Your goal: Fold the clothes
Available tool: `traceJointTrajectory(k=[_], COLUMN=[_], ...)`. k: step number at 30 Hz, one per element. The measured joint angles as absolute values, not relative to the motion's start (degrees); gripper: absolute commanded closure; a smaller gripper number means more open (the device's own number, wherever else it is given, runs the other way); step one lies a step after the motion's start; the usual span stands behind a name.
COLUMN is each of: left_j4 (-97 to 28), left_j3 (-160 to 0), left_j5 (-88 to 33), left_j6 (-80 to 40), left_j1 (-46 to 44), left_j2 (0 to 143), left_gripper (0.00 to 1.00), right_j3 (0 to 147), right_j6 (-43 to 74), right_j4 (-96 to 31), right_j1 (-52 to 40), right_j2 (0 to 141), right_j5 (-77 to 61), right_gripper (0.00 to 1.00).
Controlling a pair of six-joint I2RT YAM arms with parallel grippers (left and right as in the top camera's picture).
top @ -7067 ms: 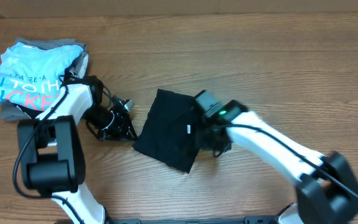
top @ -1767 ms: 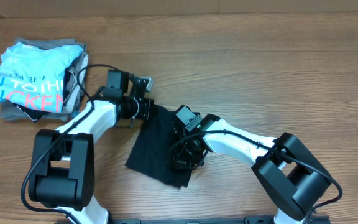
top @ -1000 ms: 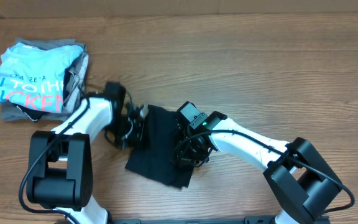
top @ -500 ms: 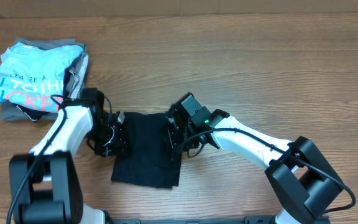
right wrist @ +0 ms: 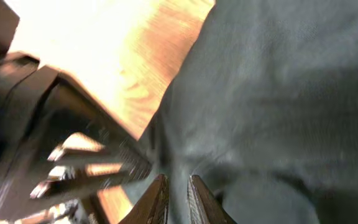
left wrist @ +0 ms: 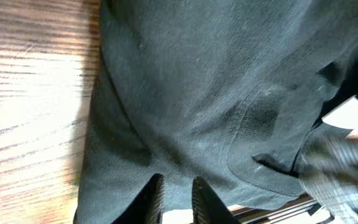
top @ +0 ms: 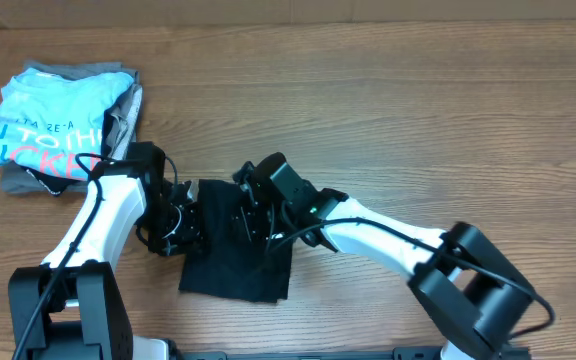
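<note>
The plain black T-shirt (top: 236,262) is lying flat on the bench (top: 418,100) near the front middle, folded into a rough rectangle, with soft creases showing up close. The left claw (top: 183,228) is sitting at its left edge and the right claw (top: 249,215) over its top part. Both jaws are nearly together, and honestly I can't tell if either's pinching fabric.

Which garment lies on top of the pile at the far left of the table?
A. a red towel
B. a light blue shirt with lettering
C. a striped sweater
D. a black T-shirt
B: the light blue shirt, lettered in white and pink, tops the grey garments; the black T-shirt lies apart, nearer the middle.
</note>
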State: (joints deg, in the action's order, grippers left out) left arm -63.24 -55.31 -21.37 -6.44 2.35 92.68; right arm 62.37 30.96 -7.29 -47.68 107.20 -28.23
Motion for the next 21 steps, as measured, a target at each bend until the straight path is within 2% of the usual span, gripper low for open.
traceJointTrajectory(k=[5,12,17,19,21], left_j4=[-63.66,-62.11,-60.58,-59.94,-58.61], left_j3=[-55.11,-50.48,-47.62,-47.51,-47.51], left_j5=[-20.69,-18.33,-14.55,-14.09,-14.79], left_j6=[-6.28,-6.55,-7.94,-8.47,-8.47], left_j1=[2.35,2.35,2.35,2.35,2.35], left_j2=[92.68,92.68,92.68,92.68,92.68], left_gripper=[0.86,0.86,0.96,0.93,0.83], right_j3=[62.37,64.18,64.23,64.2,64.2], right_j6=[34.61,42.41,44.18,43.83,43.29], right_j4=[-8.25,-17.21,-21.56,-22.13,-22.61], right_j1=[-47.64,-44.1,-38.59,-38.35,-38.35], right_j2=[112.66,113.12,111.44,111.02,110.72], right_j5=[-25.71,-23.03,-19.99,-18.9,-18.0], right_gripper=[0.96,0.96,0.96,0.96,0.96])
